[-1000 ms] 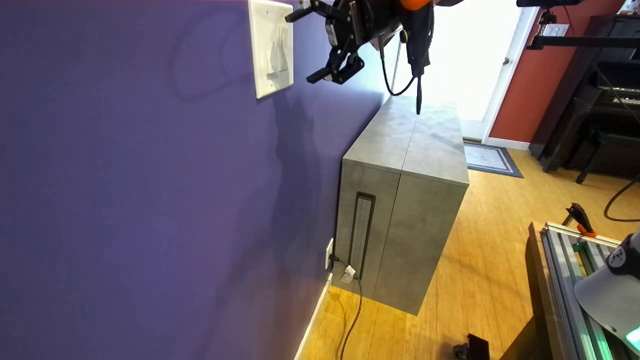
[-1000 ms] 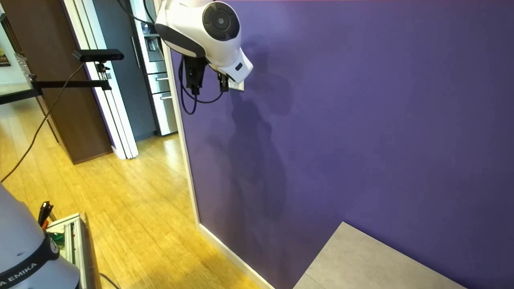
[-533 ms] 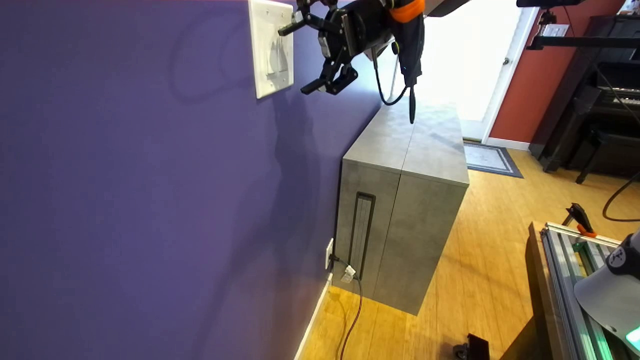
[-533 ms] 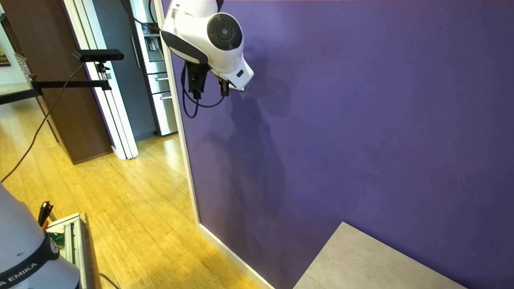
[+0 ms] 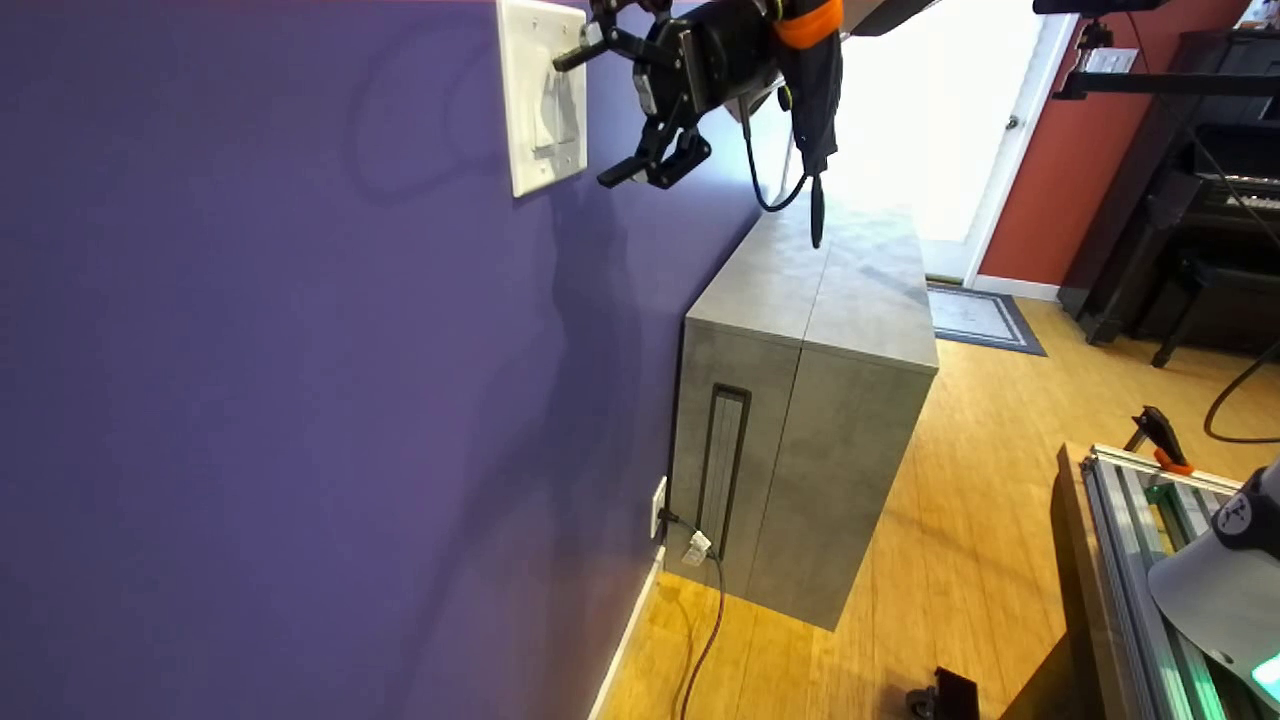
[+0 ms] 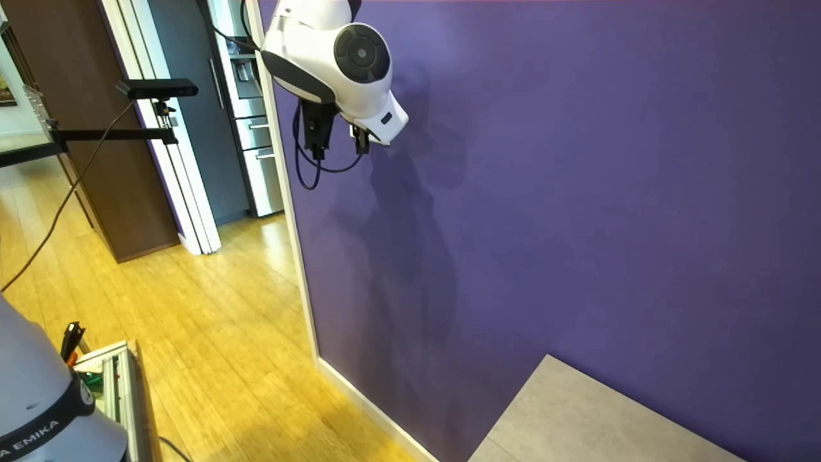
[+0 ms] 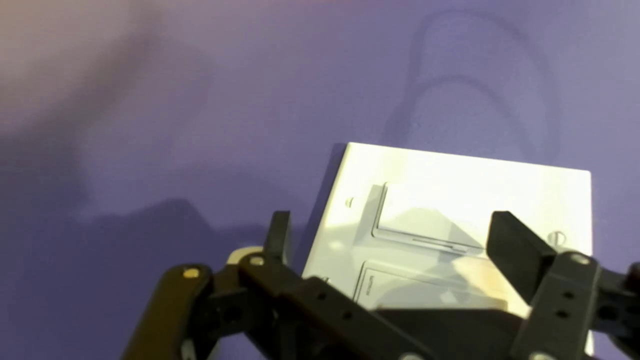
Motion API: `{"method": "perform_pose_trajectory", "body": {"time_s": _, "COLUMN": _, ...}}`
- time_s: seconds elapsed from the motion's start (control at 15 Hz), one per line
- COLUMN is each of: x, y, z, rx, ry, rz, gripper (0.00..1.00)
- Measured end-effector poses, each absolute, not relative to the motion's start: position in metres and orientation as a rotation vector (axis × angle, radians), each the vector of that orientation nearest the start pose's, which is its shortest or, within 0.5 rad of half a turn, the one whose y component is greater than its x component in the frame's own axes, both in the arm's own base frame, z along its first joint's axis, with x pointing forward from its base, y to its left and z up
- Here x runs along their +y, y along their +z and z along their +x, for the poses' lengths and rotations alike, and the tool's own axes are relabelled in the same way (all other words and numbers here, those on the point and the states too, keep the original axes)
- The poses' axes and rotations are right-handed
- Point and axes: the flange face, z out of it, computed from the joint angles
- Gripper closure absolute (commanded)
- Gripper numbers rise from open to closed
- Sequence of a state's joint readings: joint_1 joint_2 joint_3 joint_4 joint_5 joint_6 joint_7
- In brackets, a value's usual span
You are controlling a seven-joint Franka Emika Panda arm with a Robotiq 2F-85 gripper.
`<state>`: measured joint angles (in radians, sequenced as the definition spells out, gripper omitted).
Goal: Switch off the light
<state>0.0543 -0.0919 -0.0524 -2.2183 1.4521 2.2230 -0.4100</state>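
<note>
I am holding the gripper (image 5: 590, 120) with its fingers (image 7: 517, 255) standing wide apart, pointing toward the white switch plate (image 5: 538, 102). This plate is sitting on the purple wall (image 5: 300, 350), higher than the grey cabinet (image 5: 850, 450). In an exterior view the upper finger (image 5: 581, 56) is overlapping the plate; whether it is touching, I am not able to tell.
</note>
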Motion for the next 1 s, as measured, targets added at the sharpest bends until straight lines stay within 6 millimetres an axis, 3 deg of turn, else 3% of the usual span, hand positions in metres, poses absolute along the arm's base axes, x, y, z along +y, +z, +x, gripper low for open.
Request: {"method": "perform_pose_trajectory", "body": {"time_s": 1.0, "x": 0.0314, "y": 0.4449, "z": 0.538, "rx": 0.536, "ry": -0.345, "rz": -1.897, "gripper": 0.0}}
